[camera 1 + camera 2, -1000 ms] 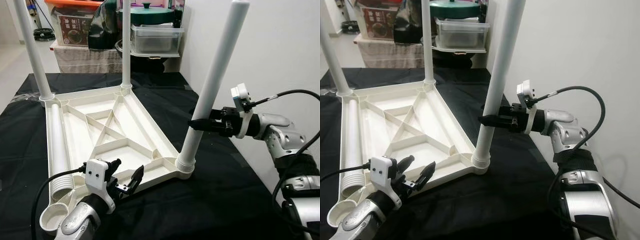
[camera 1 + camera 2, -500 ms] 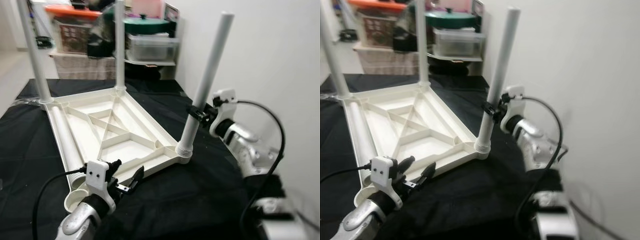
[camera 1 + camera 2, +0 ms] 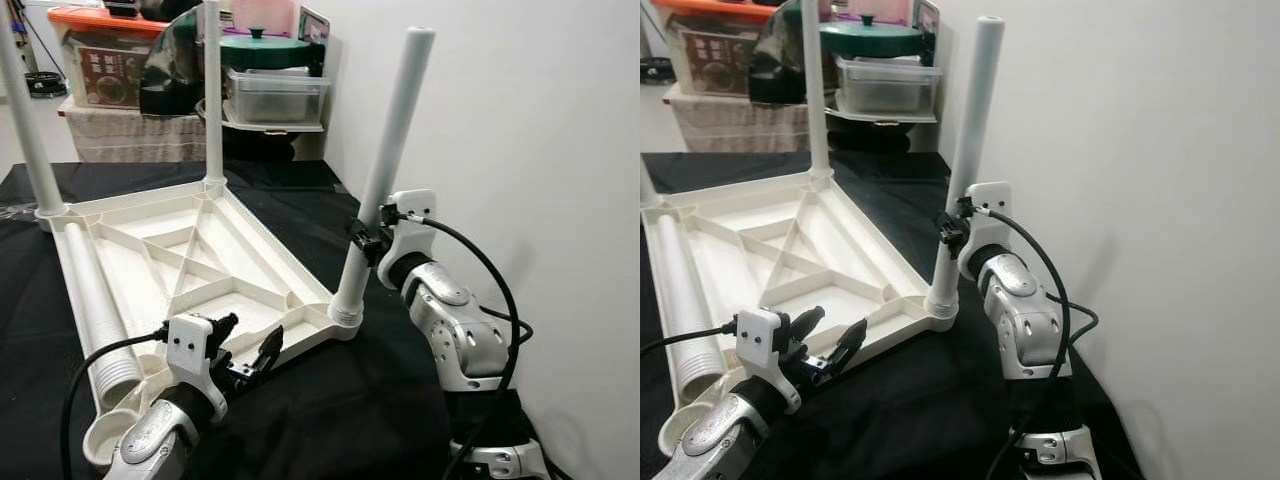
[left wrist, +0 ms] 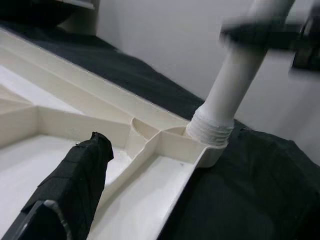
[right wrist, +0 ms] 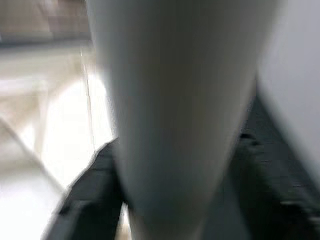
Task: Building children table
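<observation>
right gripper [image 3: 366, 238] fingers clamped around table leg [image 3: 385, 170] on its lower part | left gripper [image 3: 247, 352] fingers spread, just beside tabletop [image 3: 180, 262] near edge | black worktop [image 3: 330, 410]

One upturned white plastic tabletop [image 3: 190, 250] carries three upright white tube legs [image 3: 385, 170]. One more ribbed-ended white leg [image 3: 95, 310] lies loose in it.

Bright, even indoor light — head views sharp, right wrist view blurred.
</observation>
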Controlling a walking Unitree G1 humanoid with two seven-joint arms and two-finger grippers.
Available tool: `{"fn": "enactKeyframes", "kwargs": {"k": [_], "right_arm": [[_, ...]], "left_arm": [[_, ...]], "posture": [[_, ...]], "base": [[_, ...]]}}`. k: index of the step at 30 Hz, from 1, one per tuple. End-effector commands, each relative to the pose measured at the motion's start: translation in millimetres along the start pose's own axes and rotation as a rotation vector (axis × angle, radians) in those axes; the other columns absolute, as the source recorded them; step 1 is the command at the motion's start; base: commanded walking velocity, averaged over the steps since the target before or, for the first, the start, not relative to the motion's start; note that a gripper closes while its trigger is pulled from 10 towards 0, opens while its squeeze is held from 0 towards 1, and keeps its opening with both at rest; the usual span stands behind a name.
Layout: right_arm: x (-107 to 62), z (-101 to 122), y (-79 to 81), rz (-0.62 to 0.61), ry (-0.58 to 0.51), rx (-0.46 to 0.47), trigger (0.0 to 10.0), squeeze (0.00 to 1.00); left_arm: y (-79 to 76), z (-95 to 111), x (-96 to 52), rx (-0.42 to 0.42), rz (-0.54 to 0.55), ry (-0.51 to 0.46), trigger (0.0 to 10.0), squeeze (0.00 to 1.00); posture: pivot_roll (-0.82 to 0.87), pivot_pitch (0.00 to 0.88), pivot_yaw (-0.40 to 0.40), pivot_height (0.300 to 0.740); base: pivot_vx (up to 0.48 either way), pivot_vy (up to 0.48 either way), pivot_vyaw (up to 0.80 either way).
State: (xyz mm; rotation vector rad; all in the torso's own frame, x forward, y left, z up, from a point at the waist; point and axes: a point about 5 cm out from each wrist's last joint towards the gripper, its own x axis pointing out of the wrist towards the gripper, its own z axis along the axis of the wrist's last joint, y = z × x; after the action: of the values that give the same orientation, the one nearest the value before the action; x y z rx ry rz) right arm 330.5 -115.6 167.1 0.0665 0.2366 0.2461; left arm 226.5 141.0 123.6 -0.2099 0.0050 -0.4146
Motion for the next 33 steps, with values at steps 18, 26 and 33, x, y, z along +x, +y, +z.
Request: {"fn": "enactKeyframes", "kwargs": {"k": [18,26,33], "right_arm": [[-15.4,69,-39.9,0.436,-0.229,-0.082,10.0,0.00],[6.6,54,-24.5,0.377,-0.200,-0.037,10.0,0.00],[11.5,41,-22.3,0.358,-0.170,-0.001,0.0,0.00]], "left_arm": [[-0.7,-5,2.2,-0.005,-0.016,0.018,10.0,0.00],[-0.2,-4,2.3,-0.002,-0.010,0.013,10.0,0.00],[0.9,-3,1.8,0.003,-0.014,0.016,10.0,0.00]], "posture": [[0.03,0.000,-0.121,0.740],[0.05,0.000,-0.133,0.740],[0.05,0.000,-0.128,0.740]], "base": [[0.000,0.000,0.00],[0.000,0.000,0.00],[0.000,0.000,0.00]]}}
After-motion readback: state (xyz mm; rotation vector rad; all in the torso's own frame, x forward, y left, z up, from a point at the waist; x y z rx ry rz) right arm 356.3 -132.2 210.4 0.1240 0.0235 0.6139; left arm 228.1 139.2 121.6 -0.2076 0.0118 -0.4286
